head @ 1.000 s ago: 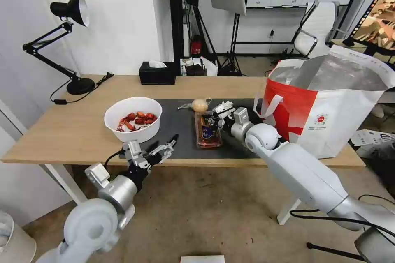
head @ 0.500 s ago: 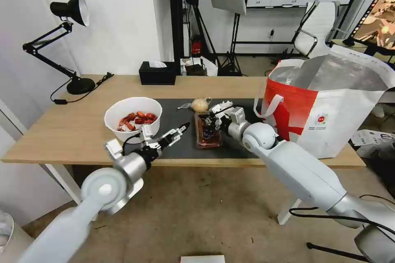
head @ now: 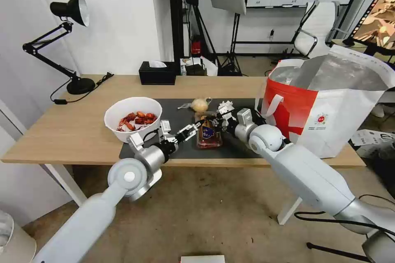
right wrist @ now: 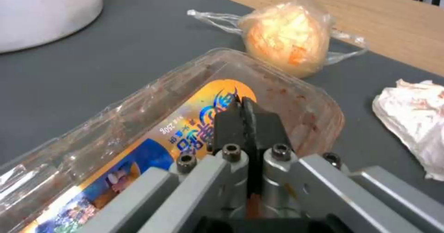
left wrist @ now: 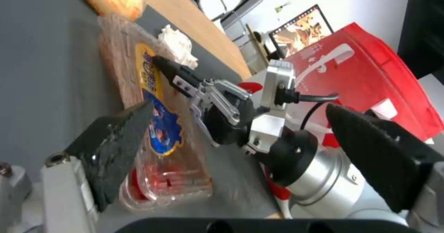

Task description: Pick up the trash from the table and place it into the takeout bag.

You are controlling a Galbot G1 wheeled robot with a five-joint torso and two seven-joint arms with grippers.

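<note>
This looks like an office turned filming or test studio: a light-wood desk point(head: 74, 131) with a black swing-arm lamp point(head: 68, 12) stands on bare concrete floor point(head: 214, 213), with light stands point(head: 234, 41), a white office chair point(head: 319, 28) and a monitor point(head: 376, 18) behind.

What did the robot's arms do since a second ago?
The left gripper reached forward from the table's near edge to beside the clear hinged plastic tray, fingers open. The right gripper stayed shut over that tray. White bowl of red shells and takeout bag stayed put.
</note>
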